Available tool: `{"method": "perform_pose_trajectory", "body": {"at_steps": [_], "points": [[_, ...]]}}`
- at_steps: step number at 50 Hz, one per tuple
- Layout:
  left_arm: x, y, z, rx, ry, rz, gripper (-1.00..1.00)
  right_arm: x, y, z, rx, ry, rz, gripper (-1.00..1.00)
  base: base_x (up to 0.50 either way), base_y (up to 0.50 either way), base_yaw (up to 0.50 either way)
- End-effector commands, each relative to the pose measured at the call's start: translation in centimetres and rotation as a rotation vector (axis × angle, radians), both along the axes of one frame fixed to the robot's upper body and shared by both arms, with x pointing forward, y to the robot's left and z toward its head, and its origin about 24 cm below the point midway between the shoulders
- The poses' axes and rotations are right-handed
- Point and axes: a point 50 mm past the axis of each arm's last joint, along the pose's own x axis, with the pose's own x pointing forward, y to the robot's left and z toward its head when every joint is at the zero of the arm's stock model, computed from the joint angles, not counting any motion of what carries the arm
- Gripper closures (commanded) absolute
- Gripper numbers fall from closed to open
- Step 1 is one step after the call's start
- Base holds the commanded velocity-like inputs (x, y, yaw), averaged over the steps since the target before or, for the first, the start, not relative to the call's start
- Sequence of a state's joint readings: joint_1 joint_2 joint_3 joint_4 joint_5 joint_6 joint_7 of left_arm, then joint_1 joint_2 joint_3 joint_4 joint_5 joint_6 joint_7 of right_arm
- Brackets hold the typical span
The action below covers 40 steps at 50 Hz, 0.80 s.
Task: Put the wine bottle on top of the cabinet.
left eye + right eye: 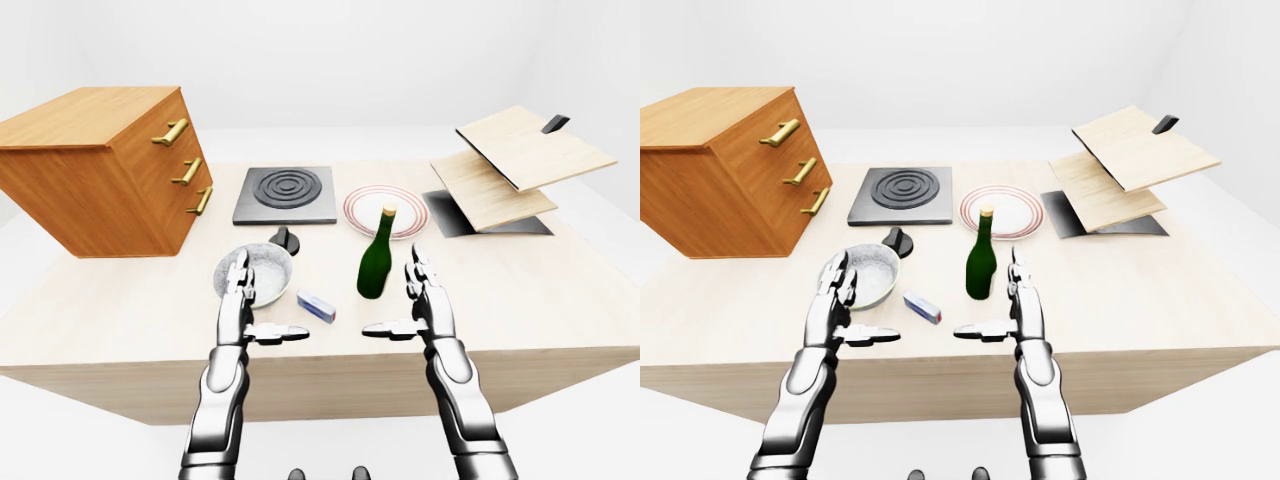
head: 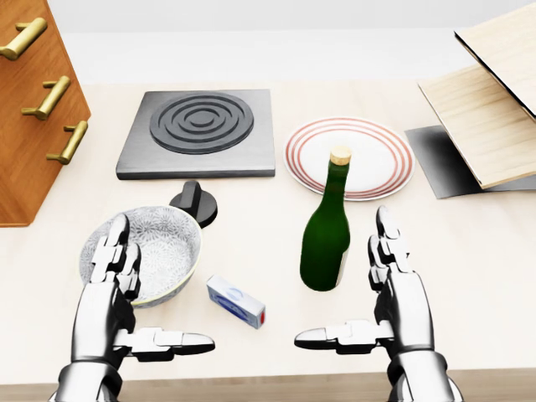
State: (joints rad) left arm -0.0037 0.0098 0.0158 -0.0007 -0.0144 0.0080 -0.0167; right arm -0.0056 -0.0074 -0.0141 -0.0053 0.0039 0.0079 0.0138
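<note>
A green wine bottle [image 2: 327,239] with a cork-coloured top stands upright on the table, just below the striped plate in the head view. My right hand [image 2: 373,289] is open just to the bottle's right, fingers up and thumb pointing left, not touching it. My left hand [image 2: 138,293] is open too, held over the near rim of a patterned bowl [image 2: 159,243]. The wooden cabinet [image 1: 95,165], with three brass handles, stands at the table's left; its flat top is bare.
A black burner plate [image 2: 201,132] and a red-ringed plate [image 2: 377,172] lie above the bottle. A black knob [image 2: 194,201] sits by the bowl, a small blue-white box [image 2: 236,301] between my hands. Tilted wooden boards [image 1: 515,165] over a dark mat [image 1: 450,215] fill the right.
</note>
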Motion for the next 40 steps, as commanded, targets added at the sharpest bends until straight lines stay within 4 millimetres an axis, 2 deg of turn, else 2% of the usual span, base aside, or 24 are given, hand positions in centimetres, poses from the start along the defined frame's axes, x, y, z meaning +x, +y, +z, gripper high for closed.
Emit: {"method": "perform_pose_trajectory", "body": {"at_steps": [1,10,11,14,16,19,20,22,25,27,33,34,37,40], "points": [[-0.1,0.9,0.6,0.006,-0.013,0.003,-1.0,-0.3,-1.0,0.5,-0.004,-0.031,-0.001,-0.99,0.0,0.0,0.0],[-0.2,1.6,2.7,0.013,-0.066,0.001,-1.0,-0.9,-1.8,2.5,-0.026,-0.061,-0.024,-0.99,0.0,0.0,0.0],[0.0,2.2,4.3,0.005,-0.134,0.022,-1.0,-1.2,-1.9,3.5,-0.039,-0.103,-0.028,-0.99,0.0,0.0,0.0],[-0.6,2.7,7.2,-0.001,-0.26,0.023,-1.0,-2.0,-2.1,5.6,-0.062,-0.191,-0.035,-0.99,0.0,0.0,0.0],[-1.1,2.8,8.3,0.0,-0.312,0.015,-1.0,-2.3,-2.2,6.5,-0.072,-0.232,-0.034,-0.99,0.0,0.0,0.0],[-2.1,2.9,10.4,0.001,-0.408,0.007,-1.0,-3.4,-2.1,9.6,-0.105,-0.368,-0.033,-1.0,0.0,0.0,0.0],[-2.2,3.0,10.9,-0.002,-0.432,0.012,-1.0,-3.4,-2.1,9.7,-0.106,-0.372,-0.033,-1.0,0.0,0.0,0.0],[-2.8,3.4,12.9,-0.003,-0.521,0.019,-1.0,-4.2,-2.0,11.4,-0.132,-0.447,-0.024,-0.99,0.0,0.0,0.0],[-3.2,3.6,13.8,-0.004,-0.565,0.025,-1.0,-4.7,-1.9,12.2,-0.146,-0.488,-0.021,-0.99,0.0,0.0,0.0],[-4.2,3.9,15.6,-0.01,-0.66,0.031,-1.0,-5.8,-1.7,14.0,-0.174,-0.576,-0.019,-1.0,0.0,0.0,0.0],[-6.2,4.1,18.3,-0.011,-0.806,0.023,-1.0,-7.6,-1.1,17.0,-0.231,-0.732,-0.003,-0.99,0.0,0.0,0.0],[-6.3,4.1,18.3,-0.011,-0.807,0.023,-1.0,-7.6,-1.1,17.0,-0.232,-0.734,-0.002,-0.99,0.0,0.0,0.0],[-6.4,4.5,18.0,-0.018,-0.795,0.025,-1.0,-8.8,-0.5,18.8,-0.278,-0.842,0.012,-0.99,0.0,0.0,0.0],[-7.7,4.6,19.3,-0.027,-0.874,0.026,-1.0,-10.1,0.1,20.3,-0.348,-0.942,0.005,-0.99,0.0,0.0,0.0]]}}
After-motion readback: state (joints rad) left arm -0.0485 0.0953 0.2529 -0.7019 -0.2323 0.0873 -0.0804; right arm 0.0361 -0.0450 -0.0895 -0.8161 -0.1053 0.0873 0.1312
